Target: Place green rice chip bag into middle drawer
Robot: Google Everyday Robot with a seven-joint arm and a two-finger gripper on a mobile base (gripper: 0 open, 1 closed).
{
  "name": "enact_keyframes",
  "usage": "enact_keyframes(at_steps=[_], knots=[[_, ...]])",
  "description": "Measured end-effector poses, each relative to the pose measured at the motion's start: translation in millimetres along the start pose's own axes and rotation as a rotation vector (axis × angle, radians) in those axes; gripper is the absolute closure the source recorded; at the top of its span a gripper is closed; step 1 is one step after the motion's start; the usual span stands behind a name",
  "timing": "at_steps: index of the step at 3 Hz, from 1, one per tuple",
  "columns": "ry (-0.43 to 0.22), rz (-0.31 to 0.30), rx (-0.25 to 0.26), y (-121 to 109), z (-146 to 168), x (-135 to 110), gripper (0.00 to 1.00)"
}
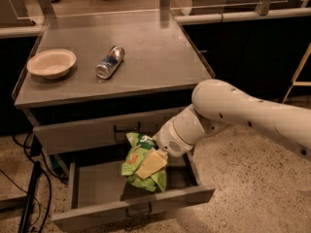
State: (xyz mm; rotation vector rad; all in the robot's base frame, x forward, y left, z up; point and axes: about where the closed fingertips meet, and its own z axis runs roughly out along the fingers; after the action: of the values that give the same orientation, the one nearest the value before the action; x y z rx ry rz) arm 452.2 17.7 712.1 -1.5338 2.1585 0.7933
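The green rice chip bag [141, 161] hangs crumpled over the middle drawer [97, 183], which is pulled open below the shut upper handled drawer [87, 132]. The bag's lower end is close to the drawer floor; I cannot tell if it touches. My gripper [156, 148] is at the bag's upper right, at the end of the white arm [233, 110] that comes in from the right. The bag and the wrist hide the gripper's end.
On the cabinet's steel top lie a silver-blue can [110, 61] on its side and a pale bowl [51, 62] at the left. Dark cables [29, 188] run on the floor at the left. A wooden stand [299, 67] is at the far right.
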Motion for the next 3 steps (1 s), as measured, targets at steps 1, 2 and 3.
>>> enact_keyframes(at_steps=[1, 2, 3], knots=[[0.017, 0.075, -0.016, -13, 27, 31, 1.0], [0.01, 0.139, -0.016, -19, 45, 51, 1.0], [0.01, 0.14, -0.016, -19, 45, 51, 1.0]])
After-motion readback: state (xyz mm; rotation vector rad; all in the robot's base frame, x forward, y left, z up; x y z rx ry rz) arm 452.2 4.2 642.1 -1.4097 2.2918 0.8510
